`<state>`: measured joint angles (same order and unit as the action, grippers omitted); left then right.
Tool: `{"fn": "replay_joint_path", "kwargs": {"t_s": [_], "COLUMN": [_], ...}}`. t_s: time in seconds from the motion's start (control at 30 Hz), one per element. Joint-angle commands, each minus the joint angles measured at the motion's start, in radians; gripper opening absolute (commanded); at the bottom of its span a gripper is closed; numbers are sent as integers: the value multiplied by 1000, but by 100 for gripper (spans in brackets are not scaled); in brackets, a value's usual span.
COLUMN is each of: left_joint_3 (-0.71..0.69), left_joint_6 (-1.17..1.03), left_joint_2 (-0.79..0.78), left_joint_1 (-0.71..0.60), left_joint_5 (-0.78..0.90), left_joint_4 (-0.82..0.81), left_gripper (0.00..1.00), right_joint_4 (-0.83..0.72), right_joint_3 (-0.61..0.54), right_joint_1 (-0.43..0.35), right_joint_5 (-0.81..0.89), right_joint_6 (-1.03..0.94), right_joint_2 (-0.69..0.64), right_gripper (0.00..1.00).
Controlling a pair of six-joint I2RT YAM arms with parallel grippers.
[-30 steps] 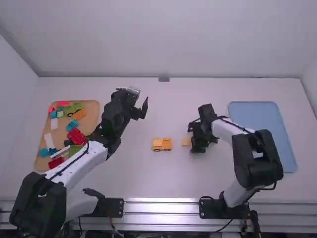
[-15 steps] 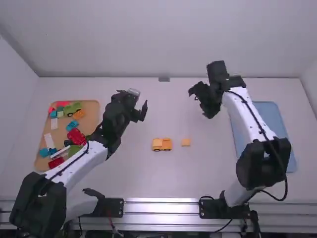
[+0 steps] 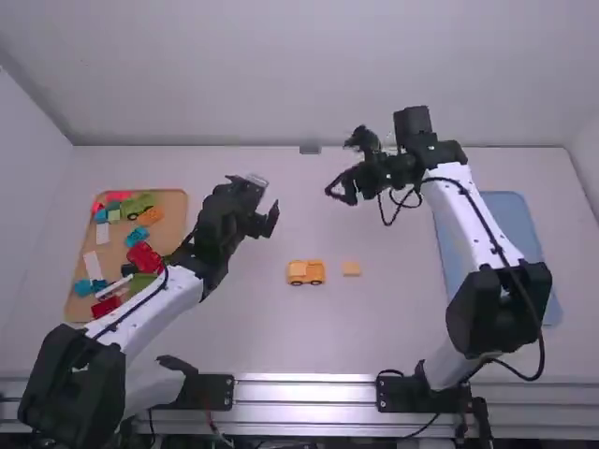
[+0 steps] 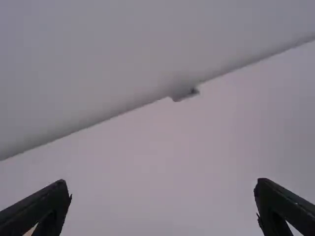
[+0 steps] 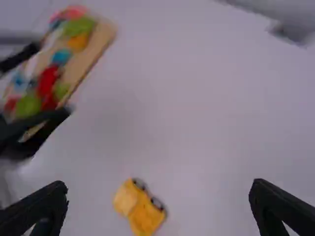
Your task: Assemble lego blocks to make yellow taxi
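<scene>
A yellow-orange toy car with dark wheels stands at the middle of the table, and a small orange block lies just right of it, apart. The left gripper is raised beyond the car and to its left; in the left wrist view the left gripper has its fingers wide apart, nothing between them. High over the table's far part is the right gripper. The right wrist view shows the right gripper spread wide and empty, with the car farther off below it.
A wooden tray of mixed coloured bricks stands at the left, beside the left arm. A blue tray lies at the right, partly under the right arm. The wall rises behind the table's far edge.
The right arm has risen away from the small orange block toward the table's far side, and its gripper has swung left. The left arm has barely moved; car and block stayed put.
</scene>
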<state>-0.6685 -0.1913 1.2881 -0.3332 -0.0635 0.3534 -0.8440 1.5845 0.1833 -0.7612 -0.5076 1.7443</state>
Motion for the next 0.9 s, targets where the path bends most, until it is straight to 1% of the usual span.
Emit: {"fn": "replay_joint_path", "kwargs": {"t_s": [0.0,0.03,0.1,0.13,0.2,0.23,0.27,0.33,0.4,0.47,0.57,0.63,0.67,0.7,0.73,0.77,0.87], "left_joint_3": [4,-4,-29,-37,-76,-76,-87,-88,-82,-70,-66,-66,-66,-66,-66,-66,-66], "left_joint_6": [-100,-146,-203,-220,-367,-367,-442,-536,-581,-624,-668,-698,-733,-747,-768,-772,-775], "left_joint_2": [-18,-23,-24,-24,-22,-22,-13,4,15,39,74,100,126,139,164,172,246], "left_joint_1": [0,0,8,13,41,41,60,81,92,98,98,97,97,98,98,98,98], "left_joint_5": [162,229,333,371,618,618,742,858,906,951,981,1002,1022,1030,1051,1054,1102], "left_joint_4": [-31,-66,-127,-145,-244,-244,-274,-299,-306,-305,-304,-306,-310,-312,-311,-311,-279], "left_gripper": [99,99,99,99,99,99,99,99,99,99,99,99,99,99,99,99,99], "right_joint_4": [-71,-105,-122,-126,-132,-132,-137,-180,-219,-276,-277,-236,-169,-127,-48,-27,211], "right_joint_3": [19,19,19,19,19,19,19,18,10,-41,-135,-203,-277,-311,-369,-383,-514], "right_joint_1": [-24,-29,-28,-27,-28,-28,-28,-25,-31,-56,-88,-106,-125,-134,-148,-152,-172], "right_joint_5": [-286,-289,-289,-289,-269,-269,-221,-166,-159,-198,-256,-283,-311,-325,-356,-362,-375], "right_joint_6": [-676,-777,-879,-899,-918,-918,-901,-886,-925,-1070,-1186,-1210,-1201,-1185,-1140,-1127,-955], "right_joint_2": [-32,-32,-32,-32,-32,-32,-32,-31,-31,-31,-31,-31,-31,-31,-31,-31,-31], "right_gripper": [99,99,99,99,99,99,99,99,99,99,99,99,99,99,99,99,99]}}
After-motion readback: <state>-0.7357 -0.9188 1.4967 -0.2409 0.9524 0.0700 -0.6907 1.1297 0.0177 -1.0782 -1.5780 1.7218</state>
